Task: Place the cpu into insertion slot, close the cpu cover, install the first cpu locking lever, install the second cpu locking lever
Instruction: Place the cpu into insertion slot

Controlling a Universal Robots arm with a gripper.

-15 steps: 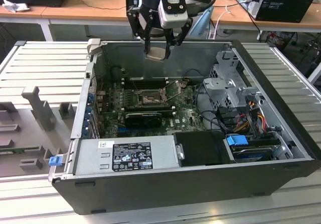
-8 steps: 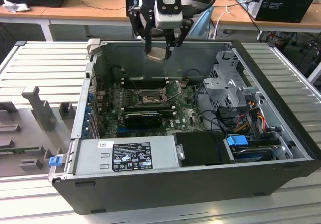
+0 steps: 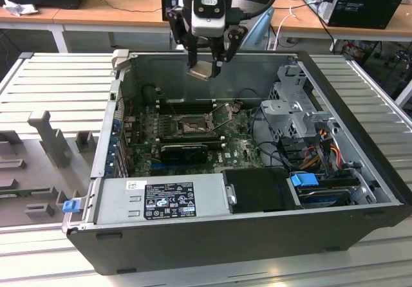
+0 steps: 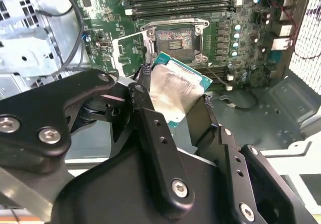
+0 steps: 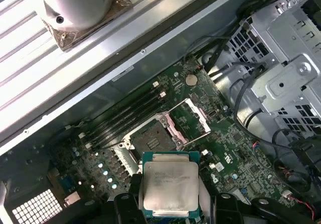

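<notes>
Gripper (image 3: 206, 65) clasps the cpu (image 5: 169, 184) — hovering above the open insertion slot (image 5: 148, 141).

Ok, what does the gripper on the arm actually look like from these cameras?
The matte black two-finger linkage gripper has jointed, flat-sided links pinned with round silver screws. Its body is black, with a pale grey block on the front. Black cables loop beside its top.
</notes>
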